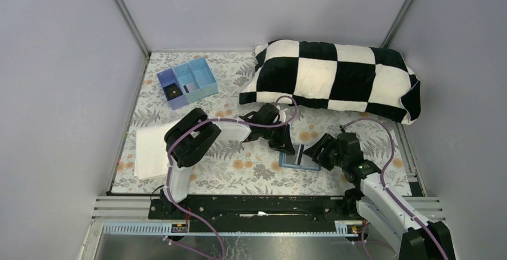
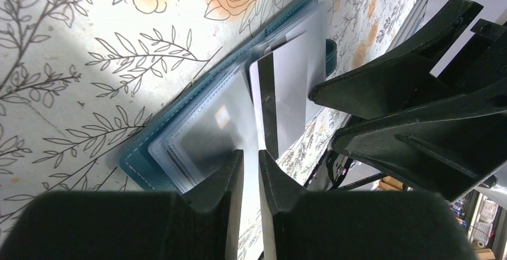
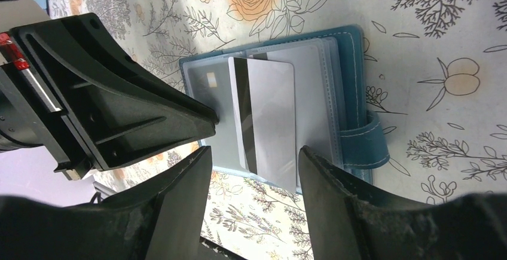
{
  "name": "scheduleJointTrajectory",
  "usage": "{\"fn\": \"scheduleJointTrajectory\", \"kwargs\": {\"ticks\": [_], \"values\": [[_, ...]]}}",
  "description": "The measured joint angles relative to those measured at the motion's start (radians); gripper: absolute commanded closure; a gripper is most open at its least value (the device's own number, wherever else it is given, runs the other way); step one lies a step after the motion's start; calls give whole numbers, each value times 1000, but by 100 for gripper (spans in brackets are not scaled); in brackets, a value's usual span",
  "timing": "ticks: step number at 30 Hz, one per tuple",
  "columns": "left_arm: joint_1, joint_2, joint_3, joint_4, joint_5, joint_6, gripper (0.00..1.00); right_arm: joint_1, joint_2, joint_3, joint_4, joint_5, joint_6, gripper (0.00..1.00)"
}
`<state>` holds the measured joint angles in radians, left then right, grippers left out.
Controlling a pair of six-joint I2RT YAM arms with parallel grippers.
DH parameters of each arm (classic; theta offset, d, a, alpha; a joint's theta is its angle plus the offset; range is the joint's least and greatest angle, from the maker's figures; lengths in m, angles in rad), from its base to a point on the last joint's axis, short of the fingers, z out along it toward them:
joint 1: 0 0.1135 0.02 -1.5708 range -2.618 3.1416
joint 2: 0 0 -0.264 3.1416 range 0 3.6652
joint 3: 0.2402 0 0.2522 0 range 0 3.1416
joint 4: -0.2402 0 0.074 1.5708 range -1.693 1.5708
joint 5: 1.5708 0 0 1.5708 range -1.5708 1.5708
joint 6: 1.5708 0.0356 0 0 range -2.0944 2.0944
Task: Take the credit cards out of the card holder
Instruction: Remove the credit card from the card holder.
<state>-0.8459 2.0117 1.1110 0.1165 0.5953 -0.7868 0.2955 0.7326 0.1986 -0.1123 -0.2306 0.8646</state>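
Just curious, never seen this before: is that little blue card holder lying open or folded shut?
Open. The card holder lies spread flat, clear sleeves facing up, its strap unfastened beside it, a striped card over them.

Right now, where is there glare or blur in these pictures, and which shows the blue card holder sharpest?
Left wrist view: glare whitens the clear sleeves of the card holder; the left pincer is a dark blur up close. Right wrist view: holder sharpest, right pincer soft at the bottom. Top view: even light, holder small and partly hidden.
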Motion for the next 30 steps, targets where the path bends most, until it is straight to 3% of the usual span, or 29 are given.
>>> {"fn": "scheduleJointTrajectory", "kwargs": {"ticks": [12, 30], "values": [[-8, -11, 63, -107, -6, 26, 80, 0, -11, 25, -58, 9, -8, 38], [-20, 90, 140, -87, 37, -8, 81, 0, 28, 10, 3, -5, 5, 39]]}}
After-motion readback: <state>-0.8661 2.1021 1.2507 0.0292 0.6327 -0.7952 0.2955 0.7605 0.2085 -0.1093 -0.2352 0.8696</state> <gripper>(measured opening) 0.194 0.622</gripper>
